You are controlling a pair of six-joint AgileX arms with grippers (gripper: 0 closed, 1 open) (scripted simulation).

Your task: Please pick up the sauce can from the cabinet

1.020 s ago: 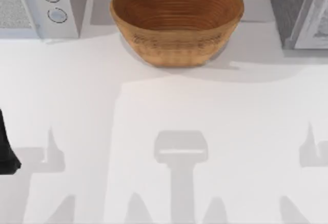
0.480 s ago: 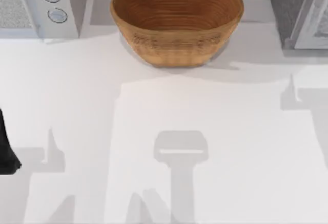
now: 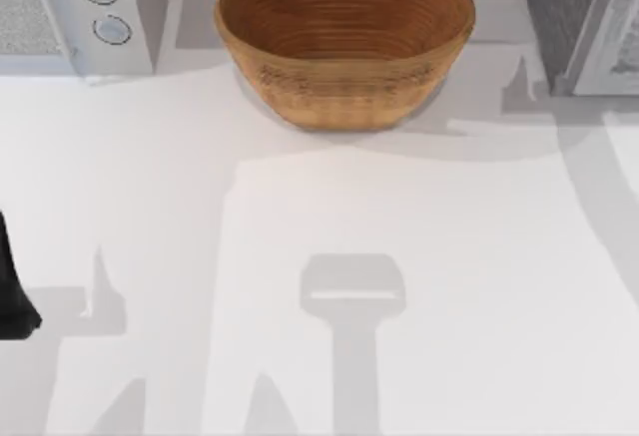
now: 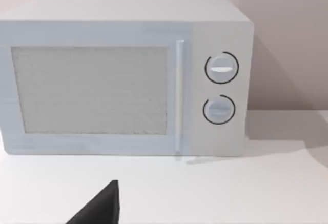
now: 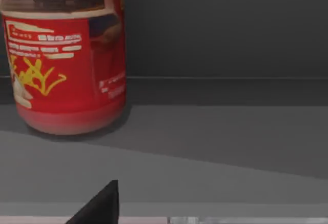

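Note:
The sauce can is red with yellow and white label print. It stands upright on the dark grey cabinet shelf in the right wrist view, close in front of my right gripper, of which a dark tip shows low in that view, apart from the can. The cabinet stands at the table's back right in the top view. My left gripper is parked at the table's left edge.
A large wicker basket sits at the back middle of the white table. A white microwave stands at the back left, facing the left wrist view. The cabinet's pale door stands open.
The right arm's shadow on the table has slid from the right edge toward the cabinet at the back right. The left arm and the basket have not moved.

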